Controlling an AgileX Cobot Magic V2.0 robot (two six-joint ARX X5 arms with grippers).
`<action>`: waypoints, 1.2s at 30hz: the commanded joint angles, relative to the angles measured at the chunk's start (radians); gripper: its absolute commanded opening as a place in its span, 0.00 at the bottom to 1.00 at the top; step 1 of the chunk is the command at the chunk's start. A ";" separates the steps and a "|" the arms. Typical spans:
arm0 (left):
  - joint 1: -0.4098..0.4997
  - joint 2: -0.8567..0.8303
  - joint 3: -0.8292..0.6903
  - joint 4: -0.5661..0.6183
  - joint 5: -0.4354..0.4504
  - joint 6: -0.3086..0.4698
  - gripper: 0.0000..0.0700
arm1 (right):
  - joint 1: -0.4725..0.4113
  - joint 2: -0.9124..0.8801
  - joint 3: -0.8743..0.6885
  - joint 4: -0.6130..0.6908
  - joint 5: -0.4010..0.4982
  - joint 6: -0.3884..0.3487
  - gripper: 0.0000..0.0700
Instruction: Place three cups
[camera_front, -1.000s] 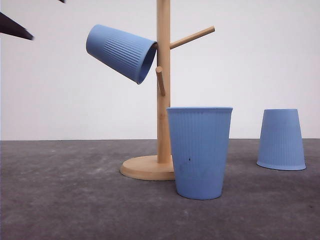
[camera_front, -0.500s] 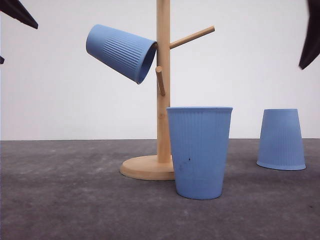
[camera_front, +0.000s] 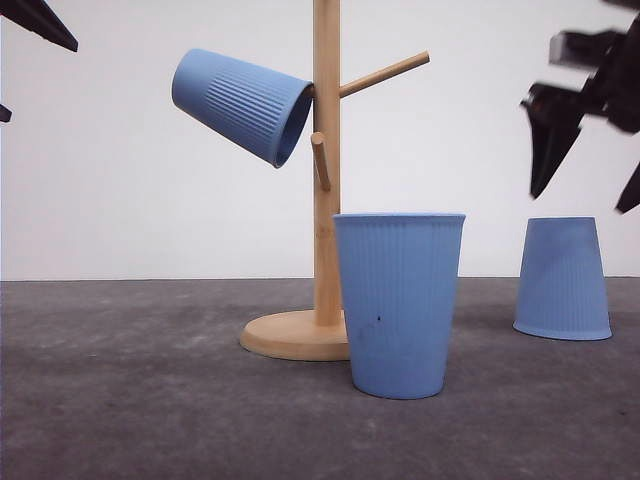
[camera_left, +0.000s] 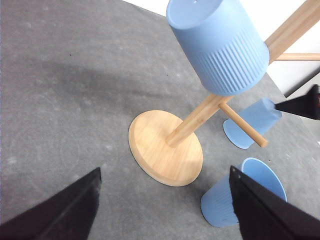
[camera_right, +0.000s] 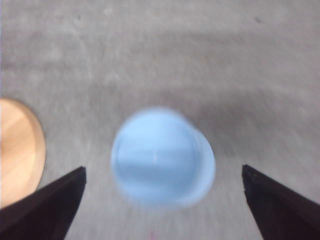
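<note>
The right gripper (camera_front: 590, 150) hangs in the air above the upside-down cup (camera_front: 563, 278) at the right of the table (camera_front: 150, 400), clear of it. Its fingers (camera_right: 42, 210) are spread wide, with the blurred cup base (camera_right: 162, 157) between them and just below. The left gripper (camera_left: 165, 210) is raised at the upper left, its jaws apart and empty.

The wooden stand (camera_front: 326, 200) is at centre. One cup (camera_front: 243, 105) hangs mouth-down on a left peg, tilted. The upright cup (camera_front: 398, 303) stands in front of the stand's base, overlapping its right edge in the front view. Open table lies to the left and between the two standing cups.

The front view cuts off the stand's top and most of both grippers.
</note>
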 joint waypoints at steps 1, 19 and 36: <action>0.001 0.003 0.007 0.011 -0.003 0.002 0.68 | -0.001 0.048 0.019 0.031 -0.017 -0.026 0.91; 0.001 0.004 0.007 0.011 -0.007 0.002 0.68 | -0.006 0.177 0.019 0.088 -0.093 -0.061 0.59; 0.001 0.004 0.007 0.015 -0.008 0.003 0.68 | -0.248 -0.225 -0.162 0.127 -0.765 0.087 0.59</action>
